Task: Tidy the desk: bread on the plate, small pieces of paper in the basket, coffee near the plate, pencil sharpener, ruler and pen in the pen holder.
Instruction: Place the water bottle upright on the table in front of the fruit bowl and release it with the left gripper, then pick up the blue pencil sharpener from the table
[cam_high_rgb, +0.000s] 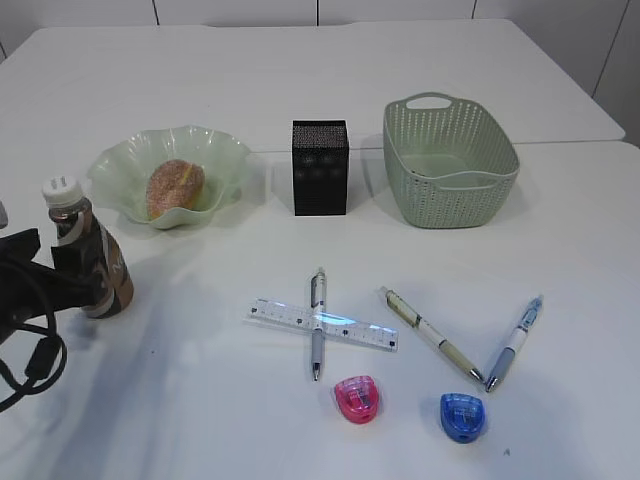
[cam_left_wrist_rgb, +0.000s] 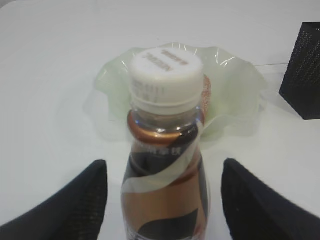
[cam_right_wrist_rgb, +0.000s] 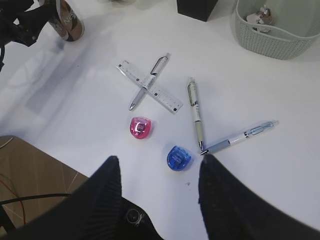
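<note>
We note the coffee (cam_high_rgb: 88, 258) standing at lower left of the worktop (cam_high_rgb: 300, 90) beside the plate (cam_high_rgb: 225, 160), left claw (cam_left_wrist_rgb: 162, 200) spread clear of it, apparently releasing; right claw (cam_right_wrist_rgb: 159, 195) empty, half-open.

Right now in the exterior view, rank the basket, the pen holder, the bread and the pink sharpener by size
1. basket
2. pen holder
3. bread
4. pink sharpener, smallest though nearest the camera

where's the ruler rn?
Exterior view: the clear ruler lies front-centre on the desk, crossed over a grey pen, just behind the pink sharpener.
</note>
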